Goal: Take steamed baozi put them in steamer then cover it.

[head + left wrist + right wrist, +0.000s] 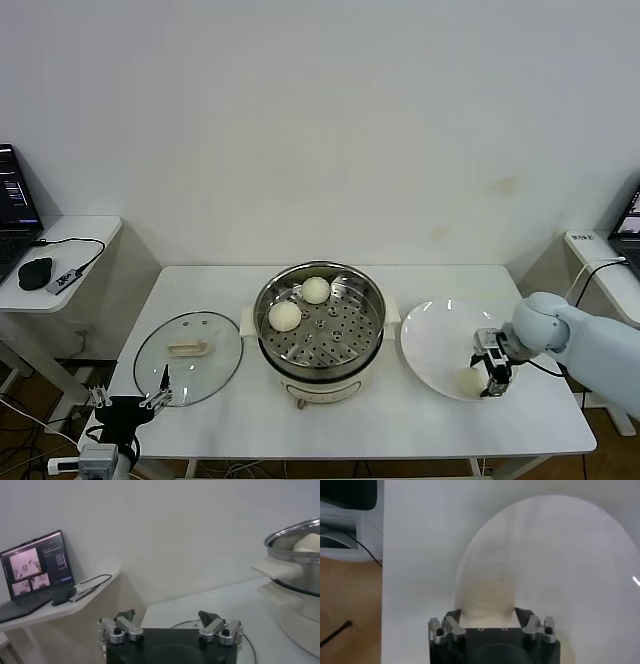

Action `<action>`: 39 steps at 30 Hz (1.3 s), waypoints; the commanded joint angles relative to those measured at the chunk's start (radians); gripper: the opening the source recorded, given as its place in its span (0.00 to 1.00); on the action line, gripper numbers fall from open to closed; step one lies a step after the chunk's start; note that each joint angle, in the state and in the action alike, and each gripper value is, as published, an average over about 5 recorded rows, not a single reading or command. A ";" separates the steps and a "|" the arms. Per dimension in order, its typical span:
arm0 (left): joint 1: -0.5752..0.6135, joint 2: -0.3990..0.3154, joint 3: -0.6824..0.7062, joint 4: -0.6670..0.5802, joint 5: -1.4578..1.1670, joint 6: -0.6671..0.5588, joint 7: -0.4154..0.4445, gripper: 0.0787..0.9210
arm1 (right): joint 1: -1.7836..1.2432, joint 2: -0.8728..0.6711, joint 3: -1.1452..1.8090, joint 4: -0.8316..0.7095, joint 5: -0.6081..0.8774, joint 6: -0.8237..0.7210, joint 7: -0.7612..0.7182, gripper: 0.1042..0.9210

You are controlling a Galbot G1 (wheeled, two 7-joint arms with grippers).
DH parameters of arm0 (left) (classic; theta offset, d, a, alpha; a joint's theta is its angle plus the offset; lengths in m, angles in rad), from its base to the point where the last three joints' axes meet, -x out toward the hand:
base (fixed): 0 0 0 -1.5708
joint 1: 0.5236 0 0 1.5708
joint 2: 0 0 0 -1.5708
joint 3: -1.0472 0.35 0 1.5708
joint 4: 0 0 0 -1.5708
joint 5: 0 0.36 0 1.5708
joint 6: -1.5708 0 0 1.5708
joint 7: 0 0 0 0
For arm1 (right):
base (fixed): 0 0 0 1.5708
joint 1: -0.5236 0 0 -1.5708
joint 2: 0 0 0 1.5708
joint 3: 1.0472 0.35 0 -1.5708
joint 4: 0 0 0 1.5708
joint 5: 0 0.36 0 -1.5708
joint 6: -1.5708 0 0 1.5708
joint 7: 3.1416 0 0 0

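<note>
Head view first: the steamer (320,325) stands mid-table with 2 steamed baozi (316,290) on its perforated tray, and the cover (188,357) lies flat on the table to its left, close beside the pot. To the right is a white plate (435,325) with 2 buns (470,380) left, one mostly hidden by the right gripper and one near the plate's front edge. The right gripper (492,374) is down on the plate with its fingers around that bun, so the step in hand looks like picking up another bun. The left gripper (128,403) waits at the table's front-left corner, just in front of the cover. The table (500,425) is plain white against a bare white wall, with side desks on both flanks, the left one carrying a laptop (15,215) and a black mouse (35,270).

Left wrist view: the left gripper's (170,625) jaws stand wide open over nothing, the cover's rim just past them, the steamer (295,560) off to one side and the laptop (35,572) on its desk behind.

Right wrist view: the right gripper (487,617) has its jaws set on either side of the bun (487,600), closing in, though a firm grip cannot be confirmed. Next, I judge, it needs a gentle squeeze on the soft dough, a straight lift clear of the plate, then a carry over the steamer's rim to a free spot on the tray.
</note>
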 commanded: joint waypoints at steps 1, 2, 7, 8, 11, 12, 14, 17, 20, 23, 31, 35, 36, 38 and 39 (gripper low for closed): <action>0.003 -0.001 0.000 -0.004 0.000 0.000 0.000 0.88 | -0.005 0.007 0.008 -0.012 0.002 -0.005 -0.005 0.58; 0.004 -0.002 0.000 -0.005 0.000 -0.001 -0.001 0.88 | -0.007 0.007 0.010 -0.012 0.002 -0.006 -0.006 0.56; 0.007 -0.003 0.000 -0.013 0.001 0.000 -0.001 0.88 | -0.005 0.006 0.023 -0.010 0.000 -0.008 0.000 0.46; 0.008 -0.003 0.000 -0.015 0.001 0.000 -0.001 0.88 | 0.002 0.003 0.023 -0.007 0.001 -0.007 0.000 0.46; 0.009 -0.002 -0.001 -0.019 0.000 0.000 0.000 0.88 | 0.044 -0.010 0.014 0.004 0.012 -0.006 -0.001 0.45; 0.009 -0.002 0.000 -0.020 0.000 0.000 0.000 0.88 | 0.063 -0.016 0.009 0.010 0.019 -0.005 -0.002 0.46; 0.009 -0.002 0.001 -0.022 0.000 0.000 0.000 0.88 | 0.108 -0.029 -0.002 0.023 0.037 -0.006 -0.005 0.46; 0.008 0.000 0.004 -0.025 0.000 0.000 0.000 0.88 | 0.187 -0.047 -0.011 0.048 0.076 -0.009 -0.008 0.46; 0.008 0.002 0.009 -0.030 0.000 0.000 0.000 0.88 | 0.272 -0.056 -0.027 0.072 0.120 -0.014 -0.013 0.46; 0.008 0.006 0.012 -0.034 0.000 0.000 0.000 0.88 | 0.409 -0.051 -0.093 0.093 0.175 -0.020 -0.016 0.47; 0.012 0.007 0.017 -0.052 0.001 0.000 0.000 0.88 | 0.810 0.066 -0.370 0.128 0.305 -0.036 -0.001 0.47; 0.019 0.000 0.014 -0.062 0.002 -0.001 0.000 0.88 | 0.893 0.175 -0.432 0.168 0.364 -0.058 0.024 0.47; 0.021 -0.002 0.013 -0.063 0.003 -0.001 0.000 0.88 | 0.901 0.201 -0.440 0.176 0.375 -0.059 0.031 0.47; 0.025 -0.006 0.009 -0.065 0.003 -0.001 -0.001 0.88 | 0.908 0.257 -0.452 0.188 0.396 -0.058 0.048 0.47; 0.026 -0.007 0.007 -0.067 0.004 -0.001 -0.001 0.88 | 0.906 0.282 -0.456 0.189 0.405 -0.054 0.058 0.47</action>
